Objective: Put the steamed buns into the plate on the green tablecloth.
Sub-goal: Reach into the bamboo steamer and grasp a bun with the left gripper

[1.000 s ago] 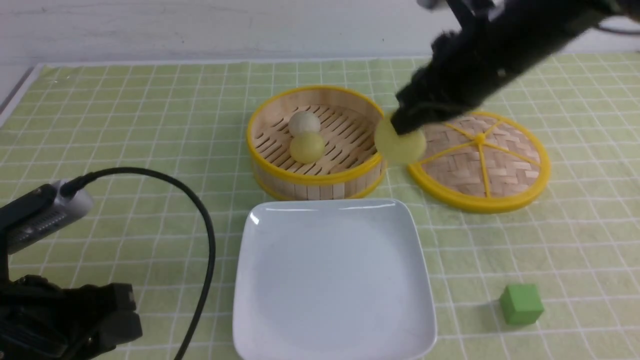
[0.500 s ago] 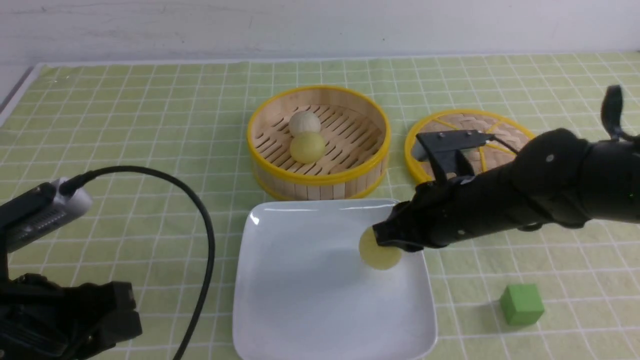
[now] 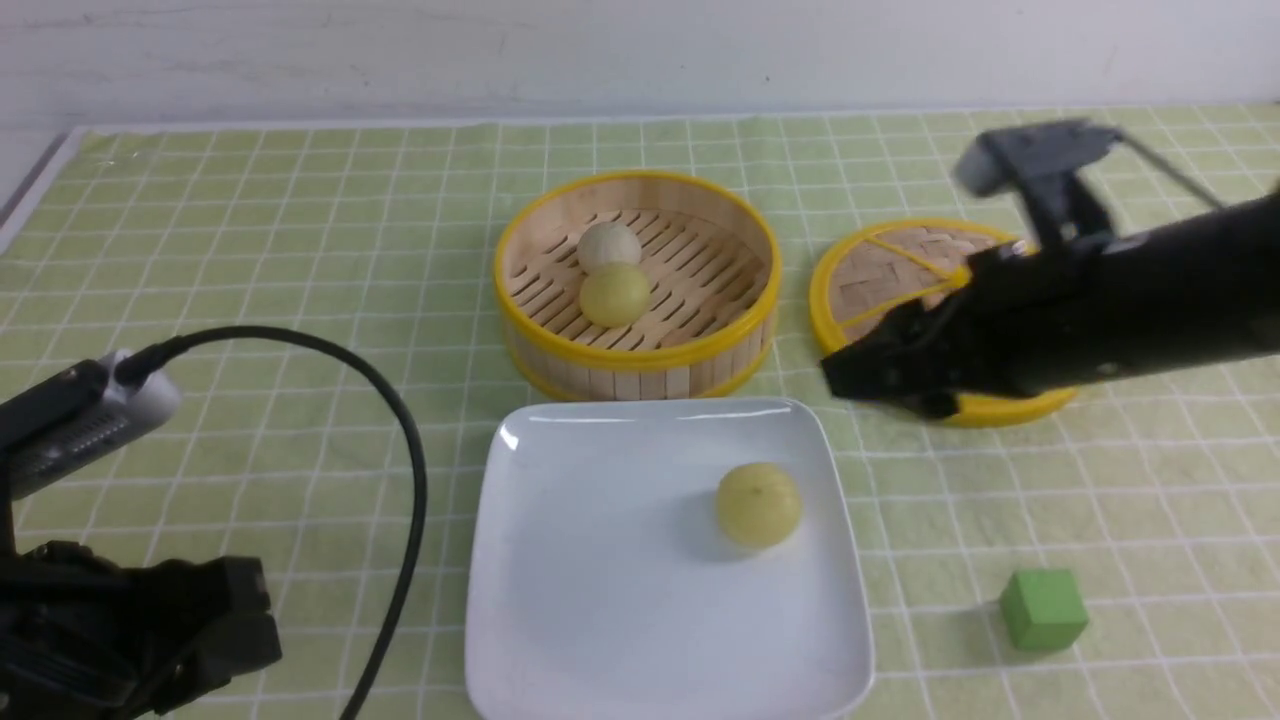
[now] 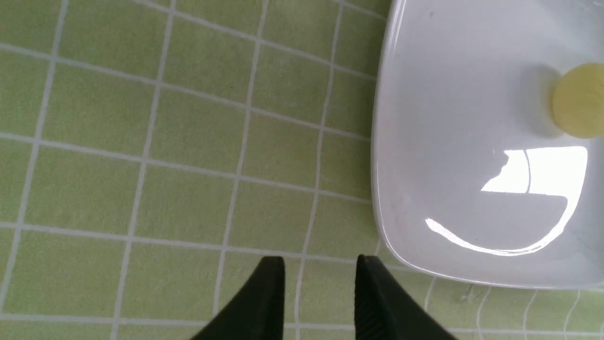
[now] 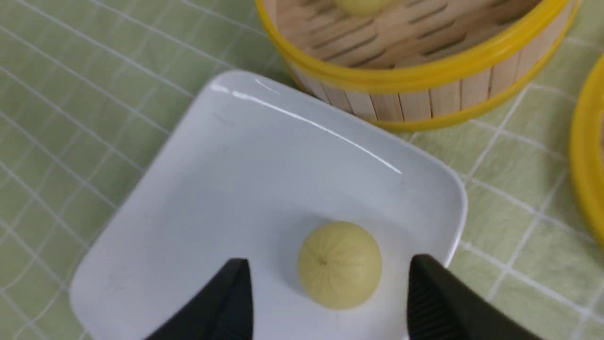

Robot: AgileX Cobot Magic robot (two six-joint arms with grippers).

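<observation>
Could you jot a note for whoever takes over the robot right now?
Left gripper: open, over the tablecloth, holding nothing.
Right gripper: open, empty, raised.
Done: one yellowish bun is on the white plate.
Left: the other yellowish bun and the off-white bun, both in the steamer basket, go onto the plate.

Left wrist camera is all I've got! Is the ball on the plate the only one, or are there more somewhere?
Observer: Two more. A yellow-green bun and an off-white bun sit in the round basket.
Operator: Ooh! Is the other robot hand holding anything?
Observer: No, the right gripper is open, with nothing between its fingers.
Operator: Is there anything green that isn't a bun?
Observer: Yes, a green cube on the cloth, right of the plate.
</observation>
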